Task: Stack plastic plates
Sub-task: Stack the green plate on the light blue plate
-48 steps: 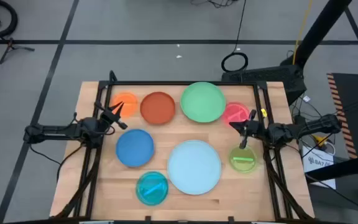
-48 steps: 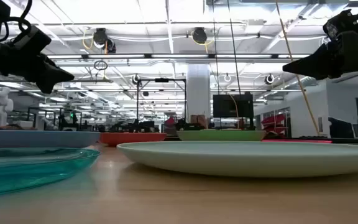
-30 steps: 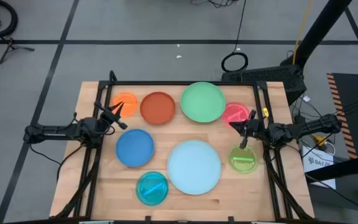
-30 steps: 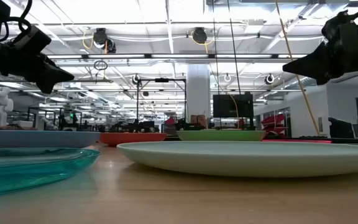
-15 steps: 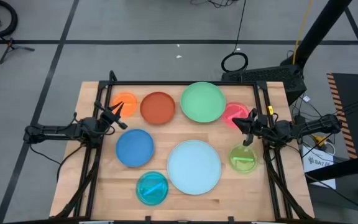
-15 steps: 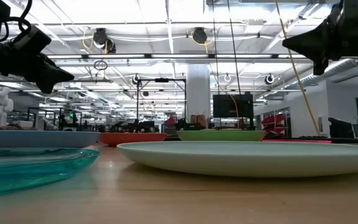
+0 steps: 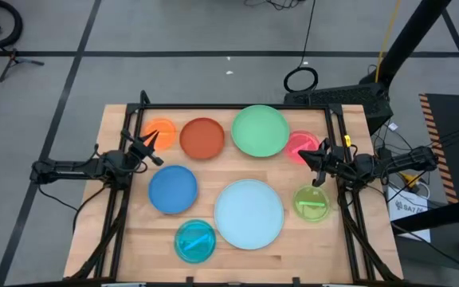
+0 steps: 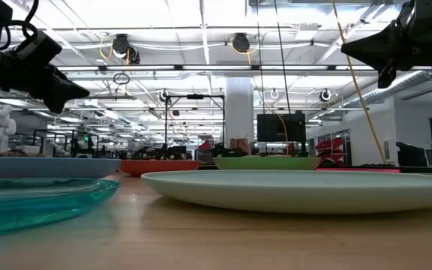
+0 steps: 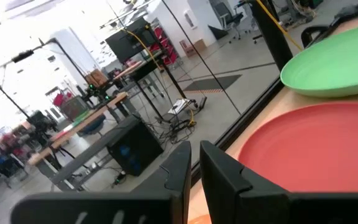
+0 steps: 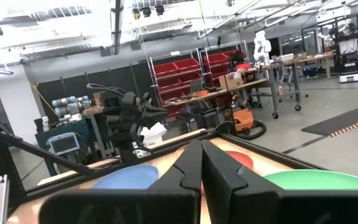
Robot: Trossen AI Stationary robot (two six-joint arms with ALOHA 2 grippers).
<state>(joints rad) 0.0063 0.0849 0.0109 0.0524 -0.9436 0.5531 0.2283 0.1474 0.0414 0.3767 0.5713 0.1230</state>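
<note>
Nothing stacked yet. All eight plates sit singly on the worktop (image 7: 118, 239), one of each: pale blue plate (image 7: 249, 213), green plate (image 7: 260, 131), blue plate (image 7: 172, 190), rust-brown plate (image 7: 202, 137), cyan plate (image 7: 194, 240), lime plate (image 7: 312, 203), pink plate (image 7: 300, 145), orange plate (image 7: 161, 129).

Only change over the last second or so: the right hand (image 7: 307, 156) lifted and swung over the pink plate's edge, fingers pressed together, so I'd guess pink goes first. Left hand (image 7: 149, 149) hasn't budged by the orange plate, fingers slightly open.
</note>
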